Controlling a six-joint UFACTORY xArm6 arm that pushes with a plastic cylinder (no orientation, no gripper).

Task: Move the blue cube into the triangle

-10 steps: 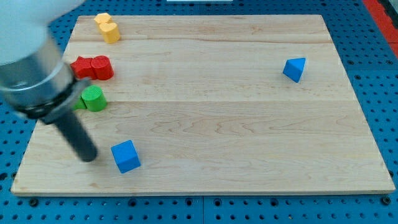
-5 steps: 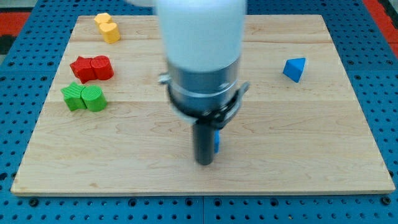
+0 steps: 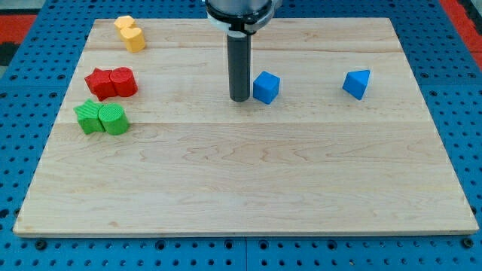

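Wooden board fills most of view, pale planks on a blue pegboard. Dark rod comes down from the view's top, my tip sits just left of the blue cube, touching or nearly so, can't tell which. No gripper on this rig, so nothing to open or close, only pushing. Blue triangle block lies to the view's right of the cube, apart, roughly same row. Red blocks, green blocks and yellow blocks cluster at the view's left, well away, no risk there. Main risk: cube looks turned at an angle, so an off-centre push could spin it and slide it past the triangle. Too hard a push could knock the triangle away toward the board's right edge
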